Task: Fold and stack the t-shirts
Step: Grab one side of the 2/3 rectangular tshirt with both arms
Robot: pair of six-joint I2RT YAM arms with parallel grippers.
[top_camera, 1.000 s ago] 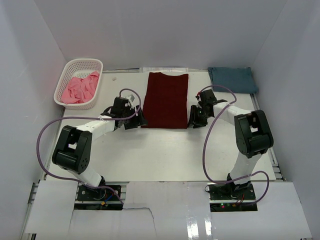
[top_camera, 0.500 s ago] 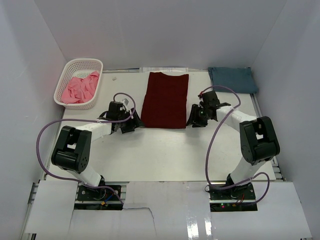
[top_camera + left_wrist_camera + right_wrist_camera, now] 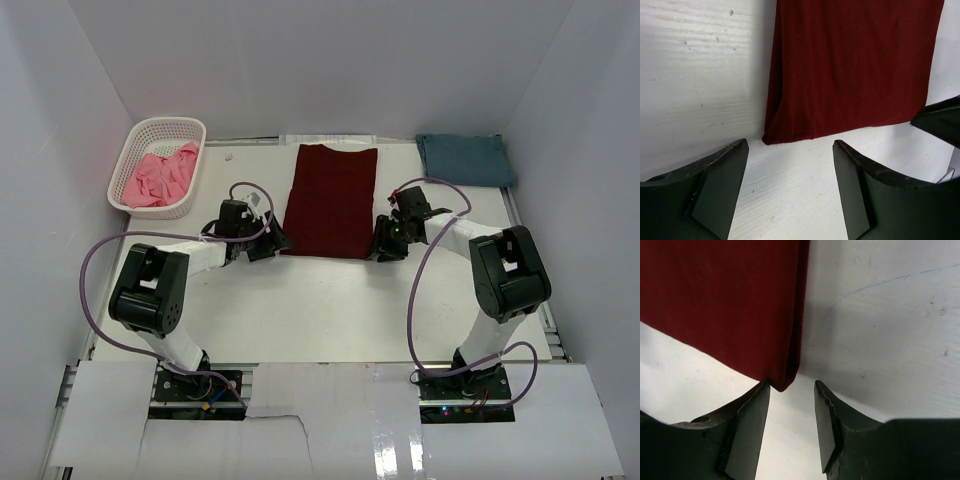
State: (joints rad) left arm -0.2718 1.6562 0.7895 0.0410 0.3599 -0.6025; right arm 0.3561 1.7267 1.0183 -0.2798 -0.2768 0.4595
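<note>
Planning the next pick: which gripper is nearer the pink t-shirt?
Left. The left gripper is at the maroon t-shirt's near left corner, right of the pink t-shirt; the right gripper is at the near right corner, farther off.

maroon shirt (image 3: 330, 200) flat; blue (image 3: 465, 160) folded, pink (image 3: 160, 178) — crumpled

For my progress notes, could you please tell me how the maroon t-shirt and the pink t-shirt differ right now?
The maroon t-shirt lies flat as a neat rectangle; the pink t-shirt is crumpled. The maroon t-shirt rests on the table; the pink t-shirt sits inside the white basket. Both are plain, single-colour cloth.
</note>
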